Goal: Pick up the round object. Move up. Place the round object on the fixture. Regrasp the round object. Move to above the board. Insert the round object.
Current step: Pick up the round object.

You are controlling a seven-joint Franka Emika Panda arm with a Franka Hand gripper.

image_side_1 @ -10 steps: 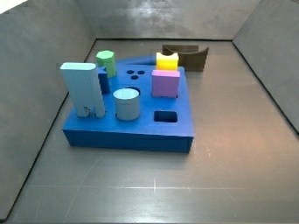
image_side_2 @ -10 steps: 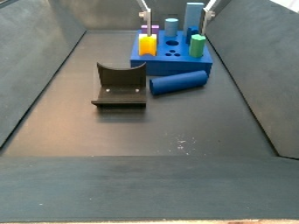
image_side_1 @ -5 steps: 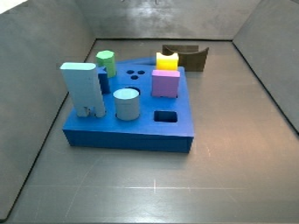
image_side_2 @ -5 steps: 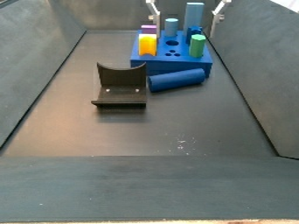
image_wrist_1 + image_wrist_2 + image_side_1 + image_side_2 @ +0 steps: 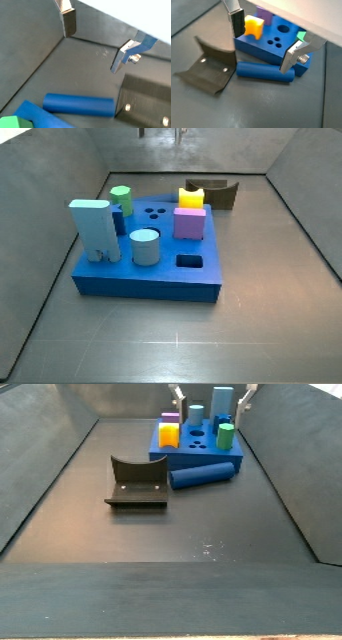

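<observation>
Overhead, gripper (image 5: 264,42) hangs spread, empty; round object (image 5: 264,73) lies against board (image 5: 271,46).

Seen in a wrist view: gripper (image 5: 95,41) raised over the dark grey floor (image 5: 87,65), flat silver fingers (image 5: 69,21) spread apart, nothing between them. Long dark blue cylinder peg (image 5: 79,104) lying on its side, not gripped. Corner of thick blue board (image 5: 30,117) touching peg. Dark brown fixture (image 5: 148,100) just beside peg's end.
</observation>
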